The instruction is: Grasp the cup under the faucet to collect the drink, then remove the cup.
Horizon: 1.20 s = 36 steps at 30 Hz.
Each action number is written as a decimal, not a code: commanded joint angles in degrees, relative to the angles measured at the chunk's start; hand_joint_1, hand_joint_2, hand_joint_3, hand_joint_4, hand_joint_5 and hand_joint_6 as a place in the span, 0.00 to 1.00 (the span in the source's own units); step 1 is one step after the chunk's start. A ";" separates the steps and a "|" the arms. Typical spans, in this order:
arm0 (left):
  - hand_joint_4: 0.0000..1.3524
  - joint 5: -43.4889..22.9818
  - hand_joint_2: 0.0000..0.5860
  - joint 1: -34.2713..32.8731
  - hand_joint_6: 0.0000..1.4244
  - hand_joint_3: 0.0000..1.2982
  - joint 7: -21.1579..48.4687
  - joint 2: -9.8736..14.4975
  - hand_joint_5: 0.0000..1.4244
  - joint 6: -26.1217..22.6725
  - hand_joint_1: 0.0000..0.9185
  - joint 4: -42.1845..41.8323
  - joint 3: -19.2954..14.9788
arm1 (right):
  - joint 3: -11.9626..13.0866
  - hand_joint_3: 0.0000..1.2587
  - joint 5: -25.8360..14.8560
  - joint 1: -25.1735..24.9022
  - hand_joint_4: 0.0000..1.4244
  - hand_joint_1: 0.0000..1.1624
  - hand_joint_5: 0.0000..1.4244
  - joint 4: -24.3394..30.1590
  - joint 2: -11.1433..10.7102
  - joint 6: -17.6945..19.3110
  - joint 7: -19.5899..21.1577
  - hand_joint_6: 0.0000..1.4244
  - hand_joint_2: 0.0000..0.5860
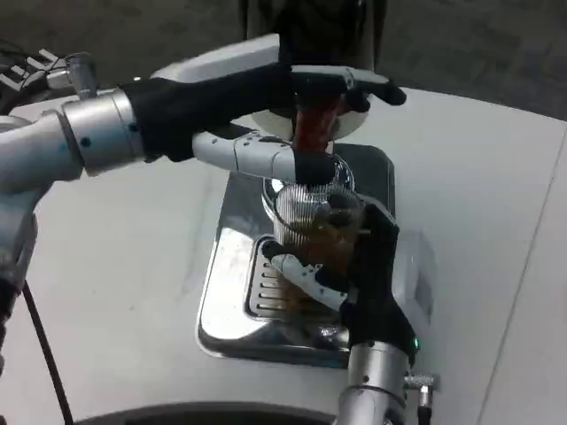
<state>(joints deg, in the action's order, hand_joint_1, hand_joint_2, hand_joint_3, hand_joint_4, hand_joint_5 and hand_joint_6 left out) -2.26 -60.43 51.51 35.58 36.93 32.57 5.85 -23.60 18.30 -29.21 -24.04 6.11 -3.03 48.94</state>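
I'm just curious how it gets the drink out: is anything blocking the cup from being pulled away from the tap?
Yes, partly. The right hand already holds the cup above the silver drip tray. The left hand reaches across at the faucet, its fingers just above the cup's rim, so lifting looks blocked. Moving it toward the robot looks open.

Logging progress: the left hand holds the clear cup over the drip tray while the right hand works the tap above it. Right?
Sides swapped. In the head view the right hand holds the clear cup over the drip tray; the left hand is at the tap.
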 commanded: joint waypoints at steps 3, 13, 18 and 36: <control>0.10 -6.29 0.00 1.89 0.13 0.15 -1.11 -0.77 0.14 -0.38 0.00 -2.76 -5.10 | -1.79 0.72 -0.67 5.46 0.74 0.82 0.74 6.18 12.36 -2.31 0.85 0.58 0.13; 0.15 -10.32 0.00 4.71 0.17 0.18 -1.61 -1.07 0.19 -4.69 0.00 -8.14 -8.44 | -3.53 0.76 0.77 8.92 0.80 0.82 0.77 12.48 11.02 -4.30 1.58 0.62 0.11; 0.17 -12.27 0.00 6.36 0.18 0.20 -2.50 -1.20 0.21 -6.93 0.00 -10.94 -10.75 | -4.31 0.77 1.22 9.98 0.81 0.82 0.78 15.78 9.78 -5.53 1.28 0.62 0.11; 0.19 -13.47 0.00 10.84 0.21 0.21 -4.95 -1.27 0.24 -12.11 0.00 -17.29 -14.22 | -6.33 0.81 2.95 18.84 0.83 0.88 0.78 29.75 4.25 -12.11 -2.99 0.66 0.10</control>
<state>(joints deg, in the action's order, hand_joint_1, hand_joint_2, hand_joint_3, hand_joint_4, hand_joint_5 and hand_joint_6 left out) -15.54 -50.25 47.37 34.11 25.37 16.30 -8.01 -29.22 19.92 -13.47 2.76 3.26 -15.69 45.77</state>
